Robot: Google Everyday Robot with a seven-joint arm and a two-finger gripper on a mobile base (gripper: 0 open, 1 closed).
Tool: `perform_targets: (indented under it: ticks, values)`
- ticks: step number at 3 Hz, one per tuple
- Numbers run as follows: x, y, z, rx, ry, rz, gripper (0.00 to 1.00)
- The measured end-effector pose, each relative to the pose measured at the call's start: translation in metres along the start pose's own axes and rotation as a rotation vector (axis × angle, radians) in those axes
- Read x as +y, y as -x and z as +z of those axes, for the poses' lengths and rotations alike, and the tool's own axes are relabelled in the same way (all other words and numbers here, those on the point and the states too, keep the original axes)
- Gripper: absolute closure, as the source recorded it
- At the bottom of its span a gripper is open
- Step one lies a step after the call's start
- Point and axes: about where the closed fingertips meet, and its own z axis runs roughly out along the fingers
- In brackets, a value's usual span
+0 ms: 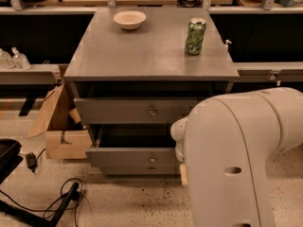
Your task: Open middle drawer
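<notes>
The grey cabinet (151,56) stands in the middle of the camera view. Its middle drawer (128,159) has a grey front with a small round knob (152,160). It stands pulled out, with its dark inside showing above the front. The uppermost drawer (118,110) sits further back above it. The lowest drawer is mostly hidden behind the middle one. My white arm (236,155) fills the lower right and reaches in at the drawers' right end. My gripper is partly hidden behind the arm.
A white bowl (129,19) and a green can (195,36) stand on the cabinet top. A cardboard box (61,136) leans at the cabinet's left. Black cables (61,197) lie on the speckled floor at front left. Shelving runs behind the cabinet.
</notes>
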Motion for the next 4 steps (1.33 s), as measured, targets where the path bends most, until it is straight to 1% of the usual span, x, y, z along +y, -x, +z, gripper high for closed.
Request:
perform_targets:
  ticks: [1,2,3,4]
  values:
    - [-0.008,0.001,-0.003,-0.004,0.022,-0.005,0.00]
    - [-0.021,0.005,-0.011,-0.007,0.019,-0.014,0.00]
    - [-0.020,0.004,-0.006,-0.027,0.032,-0.011,0.00]
    - [-0.003,-0.003,0.016,-0.074,0.066,0.040,0.23]
